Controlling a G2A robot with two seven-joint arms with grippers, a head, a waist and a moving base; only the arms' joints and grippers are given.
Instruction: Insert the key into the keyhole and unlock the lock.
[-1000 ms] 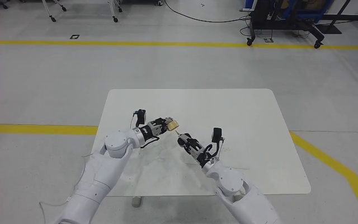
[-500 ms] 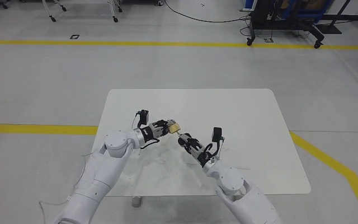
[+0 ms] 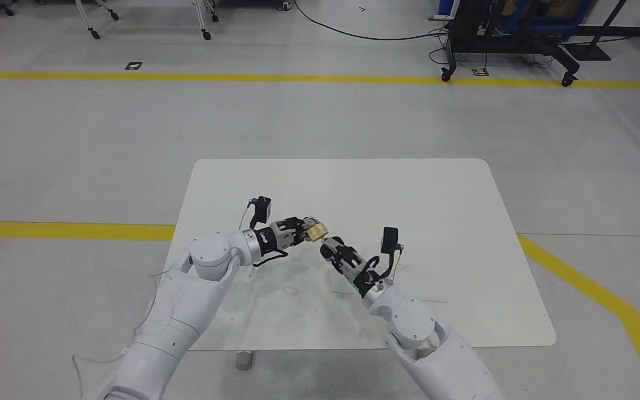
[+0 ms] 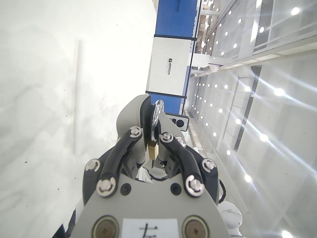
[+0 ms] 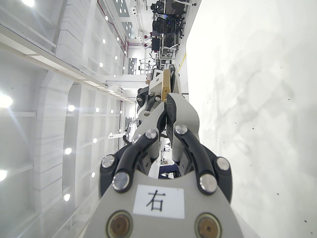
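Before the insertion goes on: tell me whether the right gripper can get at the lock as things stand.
Probably yes. The left gripper holds the lock above the table, directly in front of the right gripper, which sits close with nothing between them. Alignment cannot be told.

My left arm comes in from seven o'clock, its forearm pointing toward three, and the left claw (image 3: 305, 229) is pinched on the lock (image 3: 316, 232). My right arm comes up from five o'clock and points toward ten. The right claw (image 3: 328, 246) has its fingers pressed together, its tip just beside the left claw's.
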